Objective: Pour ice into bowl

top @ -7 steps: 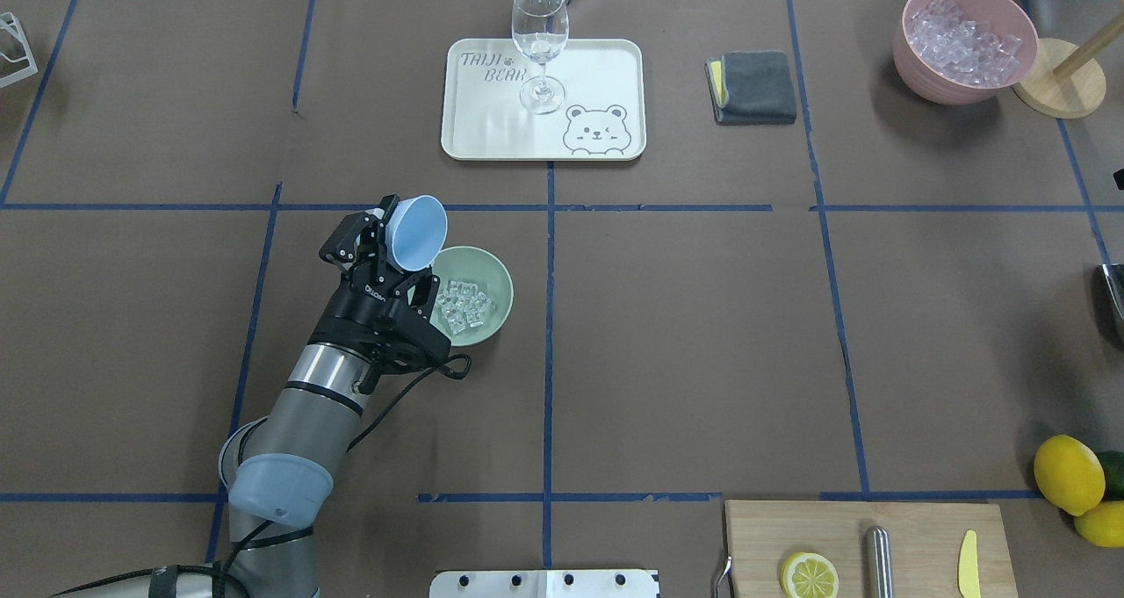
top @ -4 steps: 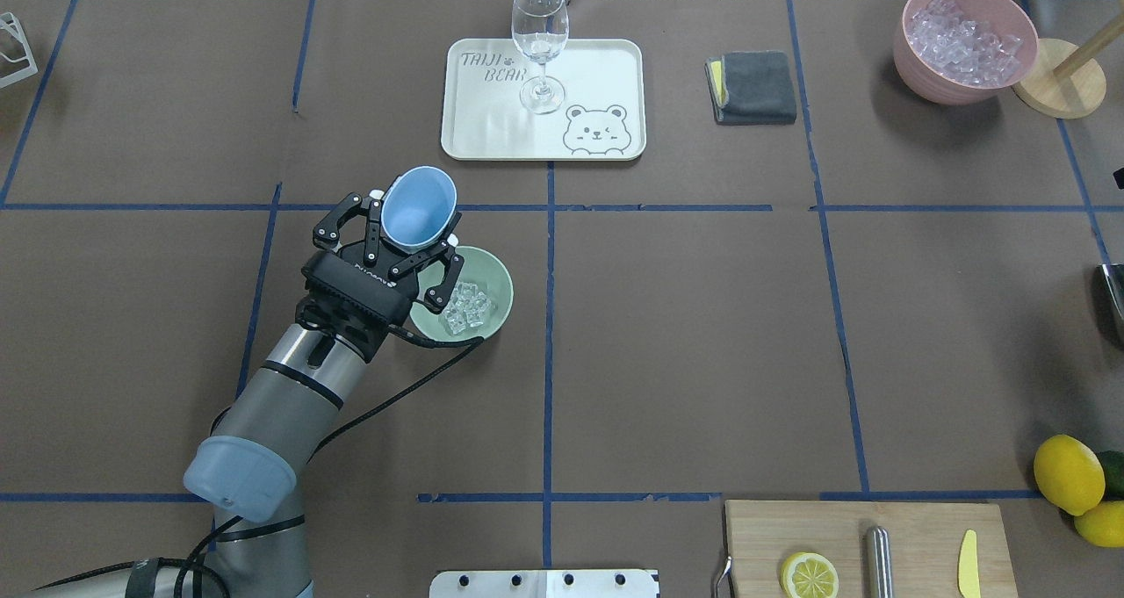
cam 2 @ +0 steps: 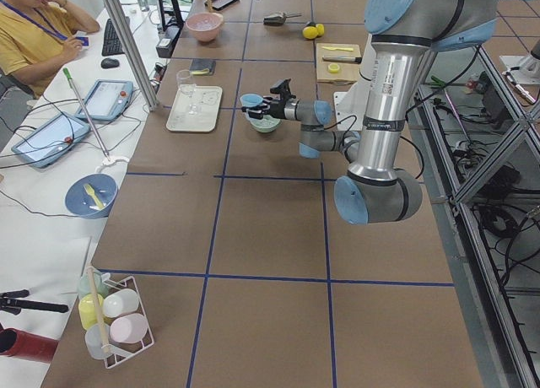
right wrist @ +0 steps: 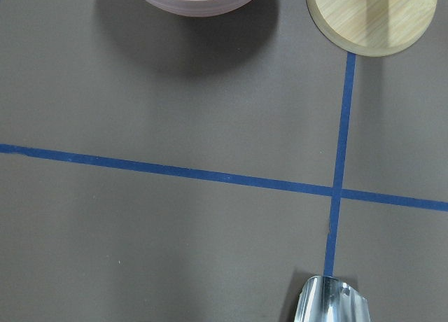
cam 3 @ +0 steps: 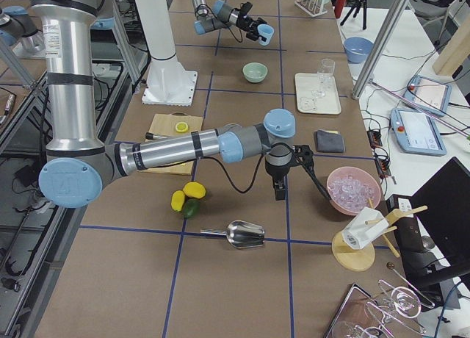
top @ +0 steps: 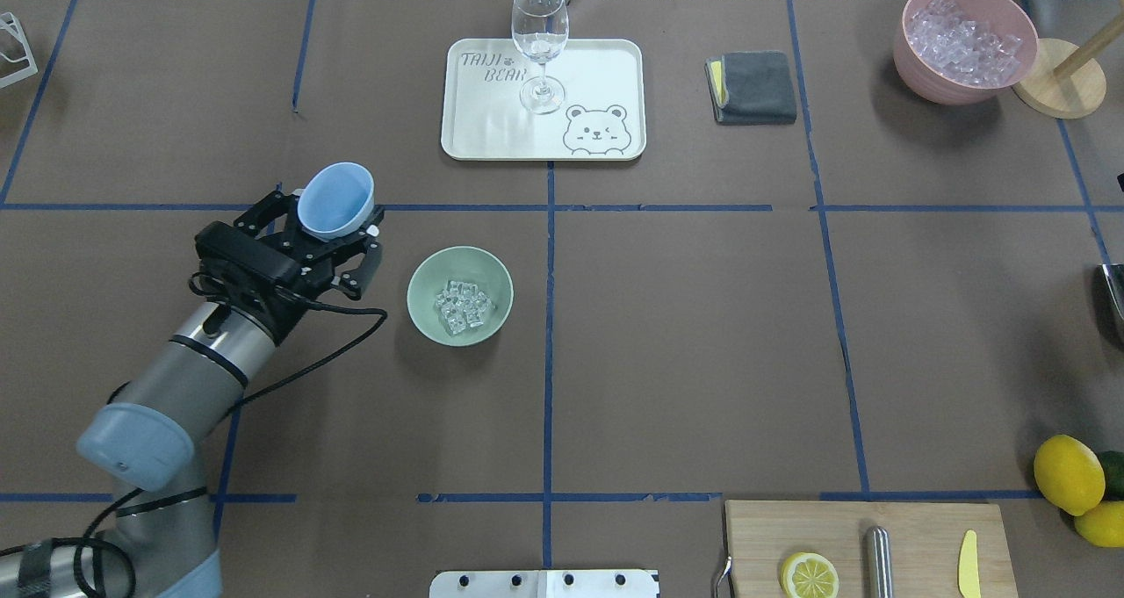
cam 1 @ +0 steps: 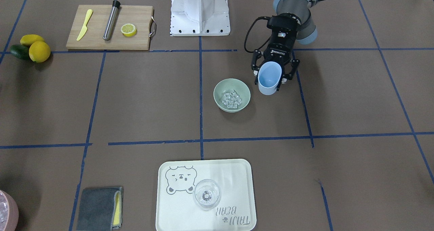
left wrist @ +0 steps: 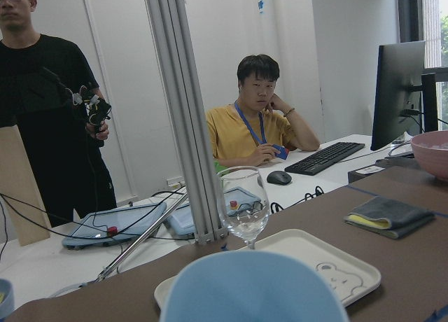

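Note:
The pale green bowl (top: 423,275) stands left of the table's middle and holds a small heap of clear ice cubes (top: 463,306). It also shows in the front view (cam 1: 220,88) with the ice (cam 1: 232,100) in it. My left gripper (top: 329,220) is shut on a light blue cup (top: 335,198). It holds the cup mouth up and above the table, beside the bowl on its left and apart from it. In the front view the cup (cam 1: 269,78) looks empty. My right gripper (cam 3: 280,187) shows only in the right side view, near the pink bowl; it is open.
A white bear tray (top: 597,71) with a wine glass (top: 539,40) stands at the back. A grey cloth (top: 755,87) and a pink bowl of ice (top: 922,75) are back right. A cutting board (top: 922,528) with a lemon slice, lemons (top: 1067,473) and a metal scoop (right wrist: 332,301) are at the right.
My left gripper has swung left with the blue cup, from over the bowl's near-left rim to beside it. The cup has turned from tipped to mouth up. The ice lies in the bowl throughout.

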